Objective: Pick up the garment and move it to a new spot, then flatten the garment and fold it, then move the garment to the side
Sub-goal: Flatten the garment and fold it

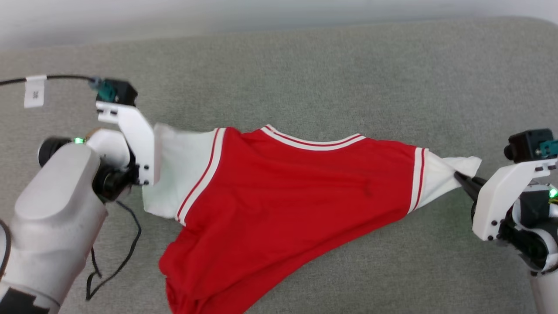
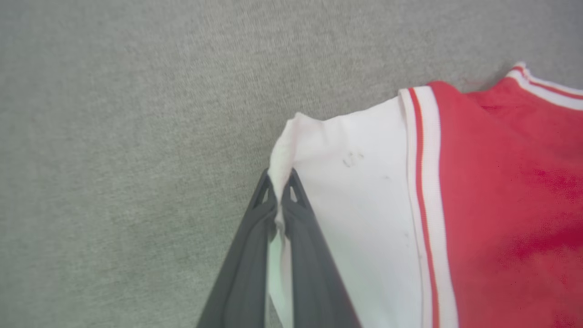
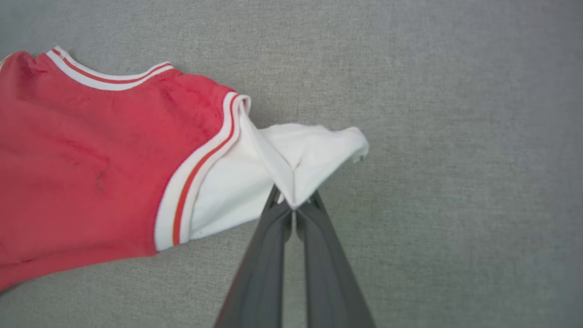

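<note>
My left gripper (image 2: 278, 191) is clamped on one white sleeve edge, my right gripper (image 3: 294, 207) on the other, holding the garment (image 1: 296, 187) stretched between them across the grey surface (image 1: 305, 65), evidently to spread it flat; its hem lies bunched nearest me.

On my feed the garment (image 1: 279, 196) is red with white sleeves and red-white striped trim; the worktop (image 1: 305, 65) is mottled grey-green.

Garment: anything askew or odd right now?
Yes. The garment, pinched by its white sleeves between the left hand and right hand, sits skewed: its red lower part bunches toward the robot's left.
</note>
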Robot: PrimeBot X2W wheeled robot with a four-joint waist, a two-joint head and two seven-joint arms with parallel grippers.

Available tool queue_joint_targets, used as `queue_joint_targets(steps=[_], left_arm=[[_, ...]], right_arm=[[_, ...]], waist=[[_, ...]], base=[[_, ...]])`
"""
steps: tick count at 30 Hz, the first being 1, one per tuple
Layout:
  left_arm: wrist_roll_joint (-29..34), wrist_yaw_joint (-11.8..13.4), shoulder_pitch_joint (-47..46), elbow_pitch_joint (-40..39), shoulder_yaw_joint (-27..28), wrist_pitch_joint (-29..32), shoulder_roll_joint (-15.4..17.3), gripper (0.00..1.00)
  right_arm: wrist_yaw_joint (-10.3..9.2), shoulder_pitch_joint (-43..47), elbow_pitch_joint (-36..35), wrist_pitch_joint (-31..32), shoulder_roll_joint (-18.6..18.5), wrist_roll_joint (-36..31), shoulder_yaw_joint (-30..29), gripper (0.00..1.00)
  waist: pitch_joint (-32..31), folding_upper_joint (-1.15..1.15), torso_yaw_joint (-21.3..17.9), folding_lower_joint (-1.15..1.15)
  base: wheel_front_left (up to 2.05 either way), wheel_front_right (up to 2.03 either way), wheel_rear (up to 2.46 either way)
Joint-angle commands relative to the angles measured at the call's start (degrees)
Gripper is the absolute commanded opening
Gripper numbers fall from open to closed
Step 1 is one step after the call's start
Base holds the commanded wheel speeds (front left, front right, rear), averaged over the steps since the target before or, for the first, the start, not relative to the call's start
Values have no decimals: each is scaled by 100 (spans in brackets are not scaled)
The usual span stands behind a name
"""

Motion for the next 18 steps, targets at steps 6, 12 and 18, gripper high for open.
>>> queue_joint_targets(steps=[6,12,18], left_arm=[[354,68,-622,18,-30,-555,-138,0],[596,126,-1223,187,44,-1072,-136,0],[837,221,-1952,417,137,-1694,-192,0]], right_arm=[[-4,-627,399,-7,-301,-30,120,0],[-5,-1560,977,-201,-568,-40,408,0],[-4,-2858,1589,-515,-666,83,716,0]], waist=[[-584,0,162,-1],[-926,0,110,-1],[-861,0,70,-1]], base=[[0,0,0],[0,0,0],[0,0,0]])
